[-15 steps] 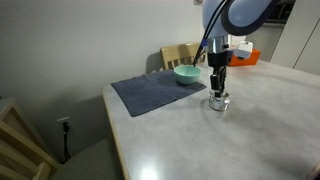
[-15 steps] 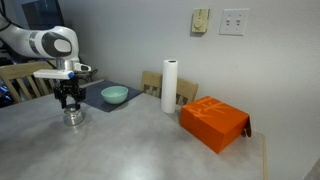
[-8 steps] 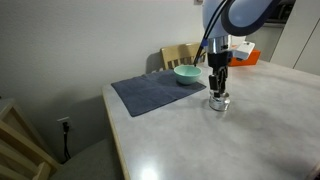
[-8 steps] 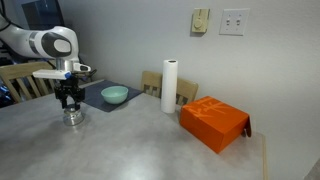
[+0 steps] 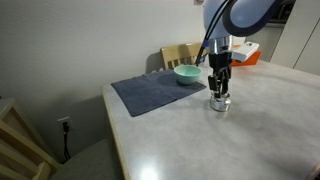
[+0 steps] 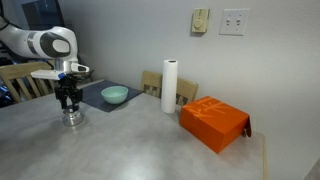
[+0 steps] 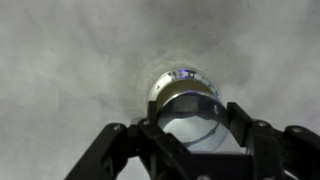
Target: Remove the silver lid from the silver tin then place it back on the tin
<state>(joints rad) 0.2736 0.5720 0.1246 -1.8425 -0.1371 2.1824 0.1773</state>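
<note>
The pincer (image 5: pixel 219 91) is straddling the silver lid (image 7: pixel 190 123) over the silver tin (image 5: pixel 219 103) on the bench (image 5: pixel 180 140). It is squeezing, but whether the lid is seated cannot be told. Keeping the lid level and centred is probably mattering most. Showing: one lid, one tin, one teal bowl (image 5: pixel 186 74), one mat (image 5: pixel 150 92), one paper roll (image 6: pixel 170 85), one orange box (image 6: pixel 213 122).
</note>
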